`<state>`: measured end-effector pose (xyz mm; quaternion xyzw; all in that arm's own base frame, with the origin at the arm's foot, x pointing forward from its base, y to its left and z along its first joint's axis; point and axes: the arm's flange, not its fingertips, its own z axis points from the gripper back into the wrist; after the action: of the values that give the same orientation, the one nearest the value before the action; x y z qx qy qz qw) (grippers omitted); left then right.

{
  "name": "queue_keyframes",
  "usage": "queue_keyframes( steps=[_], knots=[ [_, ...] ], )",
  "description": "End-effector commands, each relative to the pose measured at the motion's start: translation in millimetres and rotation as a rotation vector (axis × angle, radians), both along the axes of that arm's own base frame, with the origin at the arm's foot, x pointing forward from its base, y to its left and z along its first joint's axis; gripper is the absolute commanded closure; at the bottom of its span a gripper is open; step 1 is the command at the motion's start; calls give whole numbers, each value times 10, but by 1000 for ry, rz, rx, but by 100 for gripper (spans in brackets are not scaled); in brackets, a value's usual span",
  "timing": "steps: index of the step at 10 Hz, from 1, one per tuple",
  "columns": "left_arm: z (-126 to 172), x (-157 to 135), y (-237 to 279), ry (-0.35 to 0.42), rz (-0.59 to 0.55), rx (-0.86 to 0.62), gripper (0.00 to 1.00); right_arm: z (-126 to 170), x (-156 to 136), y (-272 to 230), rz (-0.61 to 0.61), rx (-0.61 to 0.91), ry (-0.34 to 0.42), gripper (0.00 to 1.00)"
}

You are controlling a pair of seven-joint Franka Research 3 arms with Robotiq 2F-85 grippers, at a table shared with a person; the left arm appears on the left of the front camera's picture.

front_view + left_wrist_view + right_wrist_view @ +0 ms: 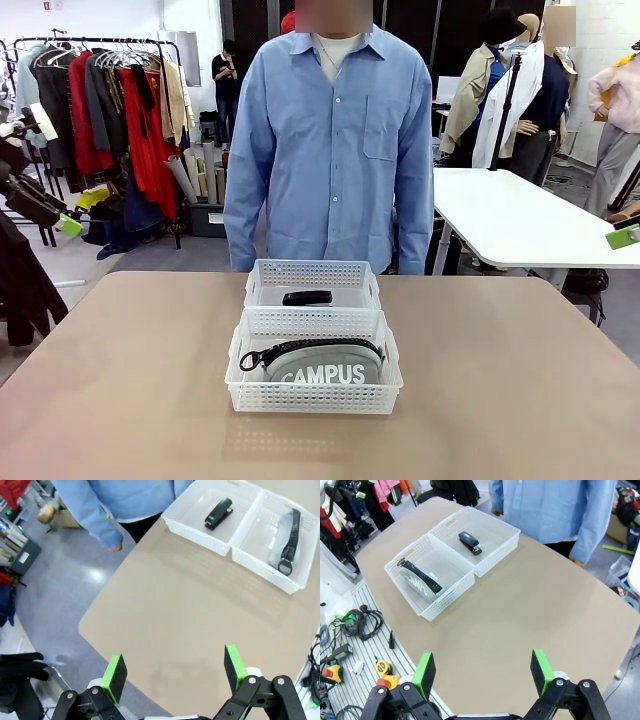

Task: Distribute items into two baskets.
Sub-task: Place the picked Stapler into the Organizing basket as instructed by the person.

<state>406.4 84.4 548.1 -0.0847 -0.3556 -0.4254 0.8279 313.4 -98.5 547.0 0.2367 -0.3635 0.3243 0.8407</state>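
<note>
Already sorted: one item per basket, both arms clear

Left gripper (173, 670) fingers spread wide, nothing between them, hovering above bare tan table (190, 630). Right gripper (483, 672) the same: spread, empty, high over the table's right side. Baskets sit touching at table centre. Near basket (314, 398) holds the CAMPUS pouch (325, 364), leaning on its edge, zipper up. Far basket (312, 273), by the person (330, 140), holds the black stapler (307, 297), lying flat.

Judgement: distribution looks done; best practice now is keeping both arms clear.

Right wrist view adds cables and tools (350, 630) off the table's edge. Front view alone reads the lettering clearly.
</note>
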Motion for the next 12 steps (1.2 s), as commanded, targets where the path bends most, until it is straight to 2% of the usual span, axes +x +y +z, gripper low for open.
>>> queue_keyframes(
  steps=[1,3,4,12],
  knots=[
    [-93,-21,64,-57,-9,-37,0,10,4,-4,11,17,-16,0],
    [-87,24,52,-97,11,-47,0,10,4,-4,11,17,-16,0],
    [-20,-15,72,-25,9,-17,0,10,4,-4,11,17,-16,0],
    [-20,-15,72,-25,9,-17,0,10,4,-4,11,17,-16,0]
  ],
)
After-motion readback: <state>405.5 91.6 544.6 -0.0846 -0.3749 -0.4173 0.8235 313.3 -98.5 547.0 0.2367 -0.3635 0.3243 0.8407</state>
